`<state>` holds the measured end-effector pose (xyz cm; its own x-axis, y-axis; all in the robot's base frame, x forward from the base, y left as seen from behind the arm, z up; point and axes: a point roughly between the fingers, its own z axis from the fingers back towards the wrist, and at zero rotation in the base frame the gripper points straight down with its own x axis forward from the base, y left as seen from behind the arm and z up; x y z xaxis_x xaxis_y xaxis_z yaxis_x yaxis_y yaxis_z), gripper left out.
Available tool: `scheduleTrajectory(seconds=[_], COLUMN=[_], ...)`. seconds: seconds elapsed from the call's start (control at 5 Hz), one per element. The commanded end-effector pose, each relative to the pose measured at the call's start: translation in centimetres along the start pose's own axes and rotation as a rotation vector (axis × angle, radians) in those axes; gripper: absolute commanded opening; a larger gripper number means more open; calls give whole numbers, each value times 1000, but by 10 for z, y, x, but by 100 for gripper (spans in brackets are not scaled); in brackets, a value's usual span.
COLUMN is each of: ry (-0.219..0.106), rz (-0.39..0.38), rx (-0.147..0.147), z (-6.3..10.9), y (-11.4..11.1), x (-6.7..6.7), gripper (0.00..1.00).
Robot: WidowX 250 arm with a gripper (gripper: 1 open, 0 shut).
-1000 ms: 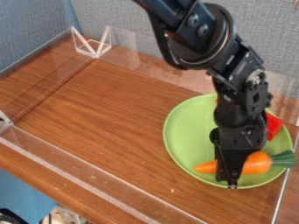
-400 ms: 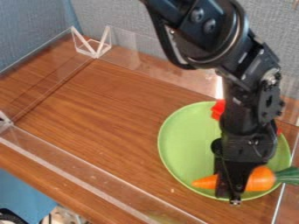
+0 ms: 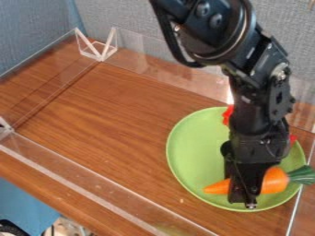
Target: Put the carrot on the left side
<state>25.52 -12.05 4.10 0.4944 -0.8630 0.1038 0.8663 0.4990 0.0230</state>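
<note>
The orange carrot (image 3: 262, 182) with its green stub (image 3: 299, 173) lies across the near right part of the round light-green plate (image 3: 197, 147). My gripper (image 3: 246, 199) points straight down over the carrot's middle and is shut on it, its black fingers hiding part of the orange body. The carrot seems just off the plate's surface. The left side (image 3: 87, 106) is bare brown wood-grain tabletop, far to the left of the gripper.
A red block (image 3: 229, 114) sits at the plate's far rim, mostly hidden behind my arm. Clear plastic walls (image 3: 74, 198) ring the table. A clear plastic brace (image 3: 96, 43) stands at the back left corner.
The gripper, shut on the carrot, has shifted slightly right and toward the near plate rim and risen a little. The red block shows differently behind the arm.
</note>
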Motion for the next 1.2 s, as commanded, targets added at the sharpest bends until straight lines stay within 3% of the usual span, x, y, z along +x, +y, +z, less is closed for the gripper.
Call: scheduleTrajectory(seconds=[0.0, 0.2, 0.4, 0.6, 0.8, 1.0], ry=[-4, 47, 82, 119, 153, 167], rz=[60, 184, 329, 486, 635, 713], rx=[63, 121, 161, 173, 157, 152], z=[44, 84, 113, 123, 109, 95], y=[5, 30, 62, 98, 125, 143], x=[4, -7, -31, -65, -105, -140], gripper=[0, 0, 0, 0, 0, 0])
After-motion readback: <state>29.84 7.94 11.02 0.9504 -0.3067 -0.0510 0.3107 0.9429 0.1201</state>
